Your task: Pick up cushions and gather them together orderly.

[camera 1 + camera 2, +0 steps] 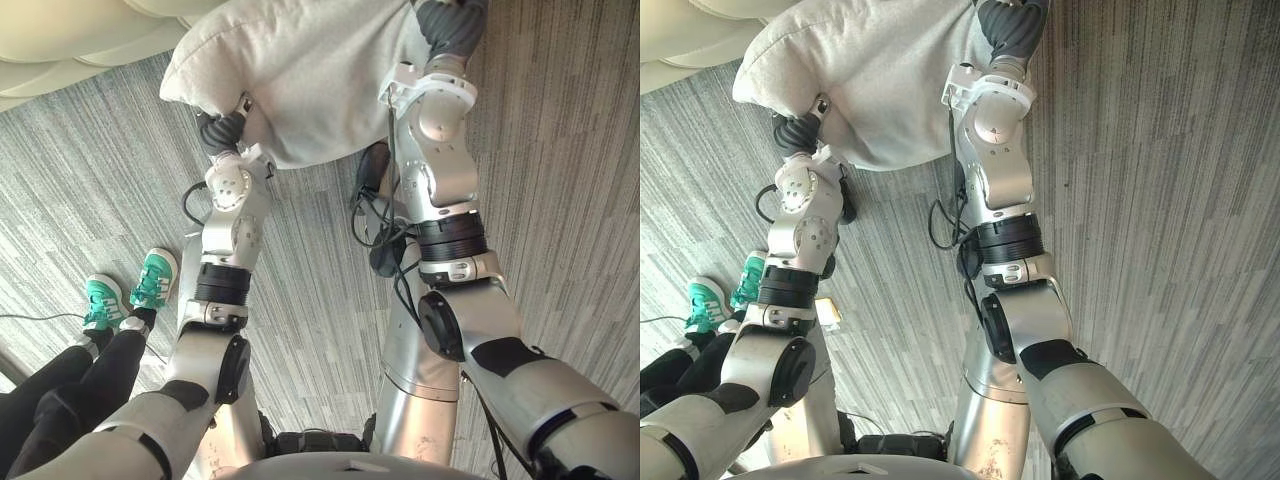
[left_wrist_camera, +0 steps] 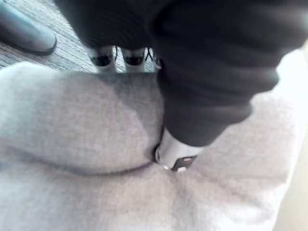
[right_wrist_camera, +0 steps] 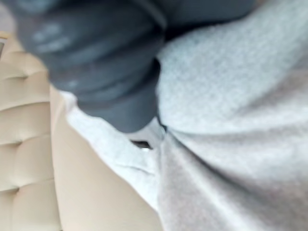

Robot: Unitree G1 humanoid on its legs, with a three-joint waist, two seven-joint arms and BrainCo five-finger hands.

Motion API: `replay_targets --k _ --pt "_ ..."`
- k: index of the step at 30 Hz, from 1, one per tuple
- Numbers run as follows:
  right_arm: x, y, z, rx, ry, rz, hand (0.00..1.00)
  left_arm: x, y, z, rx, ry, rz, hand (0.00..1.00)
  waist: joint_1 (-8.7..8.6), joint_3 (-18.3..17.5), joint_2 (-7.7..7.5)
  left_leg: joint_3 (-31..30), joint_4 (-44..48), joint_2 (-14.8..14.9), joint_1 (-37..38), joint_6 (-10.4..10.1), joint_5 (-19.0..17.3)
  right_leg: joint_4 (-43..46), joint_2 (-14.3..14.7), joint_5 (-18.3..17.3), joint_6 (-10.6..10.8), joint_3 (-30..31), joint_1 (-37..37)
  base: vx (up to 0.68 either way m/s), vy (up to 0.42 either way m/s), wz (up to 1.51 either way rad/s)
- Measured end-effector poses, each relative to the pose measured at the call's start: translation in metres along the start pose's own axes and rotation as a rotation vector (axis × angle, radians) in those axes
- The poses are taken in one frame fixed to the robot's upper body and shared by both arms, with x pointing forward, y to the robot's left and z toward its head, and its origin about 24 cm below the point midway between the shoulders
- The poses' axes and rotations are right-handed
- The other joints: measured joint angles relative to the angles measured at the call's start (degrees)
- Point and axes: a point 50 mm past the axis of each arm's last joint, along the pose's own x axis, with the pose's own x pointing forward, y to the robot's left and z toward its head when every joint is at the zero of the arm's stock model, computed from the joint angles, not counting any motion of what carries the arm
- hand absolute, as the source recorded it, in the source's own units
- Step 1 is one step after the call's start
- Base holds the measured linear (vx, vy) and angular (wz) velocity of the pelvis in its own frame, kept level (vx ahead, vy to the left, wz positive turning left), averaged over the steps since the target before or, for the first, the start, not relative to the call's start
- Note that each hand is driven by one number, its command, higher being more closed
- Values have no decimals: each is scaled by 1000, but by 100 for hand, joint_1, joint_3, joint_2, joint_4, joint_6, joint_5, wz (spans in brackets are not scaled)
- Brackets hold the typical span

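Pale-grey fabric cushion (image 1: pixel 310 80) between left hand (image 2: pixel 173 151) and right hand (image 1: pixel 452 22).
Left pinches it; right pinches it too; keep it level.

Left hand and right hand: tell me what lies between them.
The grey cushion spans the stretch from the left hand to the right hand, one at each side; the left eye view shows this.

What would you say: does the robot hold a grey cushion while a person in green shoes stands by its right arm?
Not quite: the person in green shoes stands by its left arm, as the left eye view shows; the cushion is held up.
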Motion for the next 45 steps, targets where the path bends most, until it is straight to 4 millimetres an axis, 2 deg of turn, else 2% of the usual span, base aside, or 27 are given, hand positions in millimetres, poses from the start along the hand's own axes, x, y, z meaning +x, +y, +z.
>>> replay_targets --k 9,14,18,20,21,23,24,25,26,27,29,30,31,36,38,45 --pt "-23 -10 -15 51 40 -22 100 -9 15 -1 -38 -16 -5 100 -4 -1 -3 -32 -448 -44 625 -67 147 -297 -24 -9 -24 -161 639 -41 -41 6" --pt "-45 -22 -30 73 94 -41 100 -24 30 -7 -24 -16 -14 100 -4 -19 -17 -87 -775 -52 1415 -148 173 -573 13 -61 -33 -285 1469 -30 -63 4" --pt "-76 -35 -48 73 159 -42 100 -42 50 -18 -9 9 4 100 -4 -112 -20 -83 -777 -41 2389 -217 -41 -637 22 -214 -49 -367 2483 -6 -76 1" --pt "-94 -45 -60 59 209 -59 100 -53 62 -31 3 44 18 100 26 -603 -32 -82 -762 -37 2467 -226 -143 -651 25 -325 10 -368 2583 14 -58 -1" --pt "-108 -50 -65 59 233 -58 100 -62 70 -34 3 55 25 100 26 -762 -33 -71 -752 -37 2761 -235 -225 -674 31 -397 48 -363 2886 52 -35 0" --pt "-131 -56 -73 65 278 -45 100 -75 84 -39 4 72 45 100 44 -788 -36 -25 -753 -5 3517 -260 -418 -776 94 -511 122 -339 3659 96 -21 -10" --pt "-147 -59 -76 63 310 -22 100 -85 97 -40 8 78 69 100 80 -969 -41 34 -785 55 3854 -269 -549 -924 134 -539 149 -337 4000 102 9 -21" --pt "-154 -60 -77 64 323 -10 100 -90 102 -40 6 79 78 100 89 -1015 -40 56 -809 72 4021 -315 -619 -990 154 -564 132 -342 4177 109 38 -22" --pt "-167 -62 -78 68 349 11 100 -98 111 -40 0 79 91 100 105 -1031 -43 114 -934 98 4488 -308 -676 -1188 220 -575 142 -337 4658 132 47 -9" --pt "-174 -63 -79 67 367 24 100 -103 116 -40 0 81 96 100 105 -1065 -52 147 -1035 100 4737 -316 -700 -1325 226 -569 155 -347 4913 132 47 -5" --pt "-196 -68 -81 64 425 62 100 -121 135 -41 5 104 118 100 124 -1418 -100 276 -1425 73 5381 -313 -711 -1769 247 -532 216 -384 5561 154 45 1" --pt "-200 -69 -81 65 433 71 100 -124 138 -41 9 108 121 100 135 -1421 -101 307 -1521 68 5575 -310 -706 -1877 255 -516 235 -388 5757 258 57 2" --pt "-211 -71 -82 66 469 96 100 -137 150 -43 28 132 139 100 151 -1559 -105 372 -1802 44 6147 -273 -682 -2235 287 -420 294 -403 6341 240 52 1" --pt "-232 -80 -87 61 542 126 100 -162 171 -49 74 197 159 100 170 -2145 -194 632 -2550 -55 7025 -279 -542 -3097 316 -177 391 -390 7198 197 42 -5" --pt "-236 -82 -85 63 550 137 100 -168 175 -48 80 206 154 100 176 -2241 -208 802 -2889 -110 7452 -275 -480 -3592 349 32 440 -309 7605 137 47 -19" --pt "-242 -90 -84 61 565 153 100 -173 175 -43 114 196 124 100 168 -2517 -268 1163 -3258 -172 8045 -245 -495 -4510 423 520 487 -2 8240 35 55 -26"
